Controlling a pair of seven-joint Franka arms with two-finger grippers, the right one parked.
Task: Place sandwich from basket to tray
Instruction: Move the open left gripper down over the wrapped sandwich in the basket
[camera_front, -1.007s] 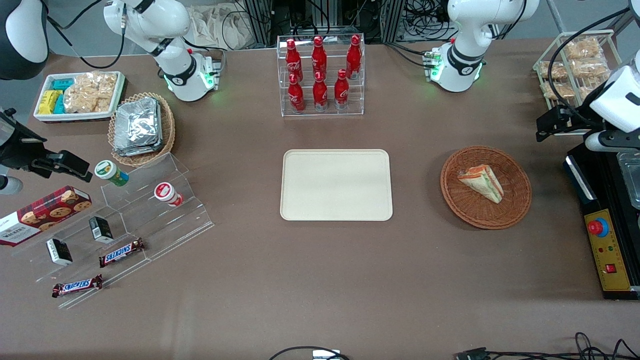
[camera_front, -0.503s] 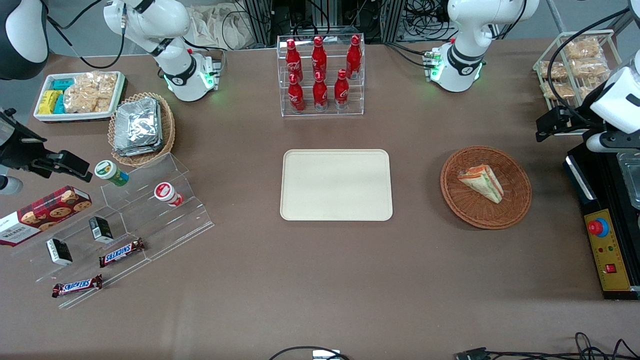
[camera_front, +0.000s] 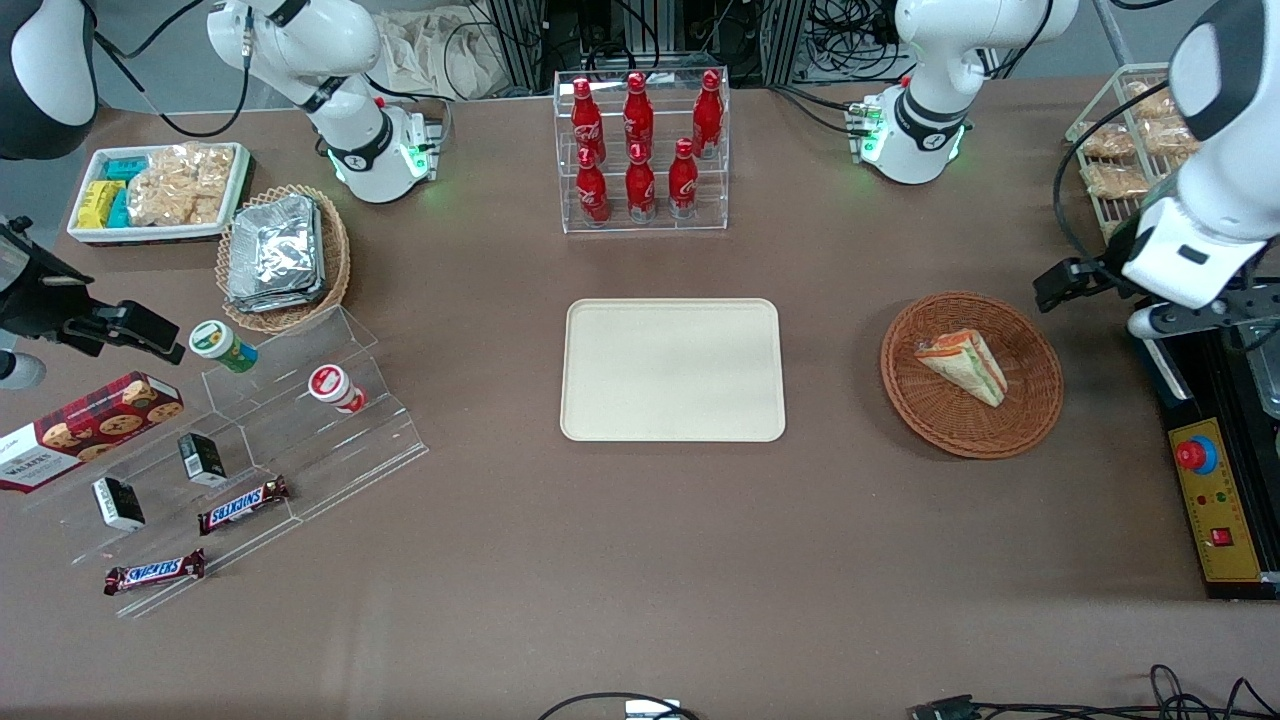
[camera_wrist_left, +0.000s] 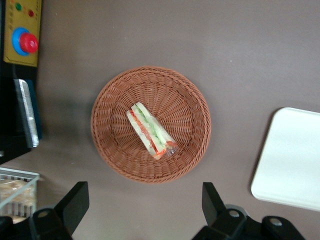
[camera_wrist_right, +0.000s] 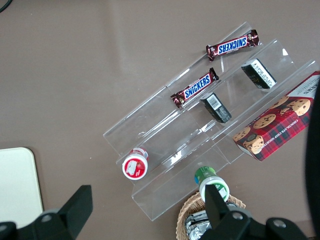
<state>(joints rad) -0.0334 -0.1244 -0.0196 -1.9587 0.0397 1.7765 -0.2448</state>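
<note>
Only our left wrist view shows the gripper spread wide, empty, above the basket; the sandwich lies diagonally below it.

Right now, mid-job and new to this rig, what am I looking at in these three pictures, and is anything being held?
One picture looks down at the table from the front; the other two come from cameras on each arm's wrist. The working arm's gripper is open and holds nothing. It hangs above the table, beside the round brown basket at the working arm's end. In that basket lies the wrapped sandwich, untouched. The cream tray, where it must go, lies at the table's middle. The red bottles stand farther from the front camera than the tray.
</note>
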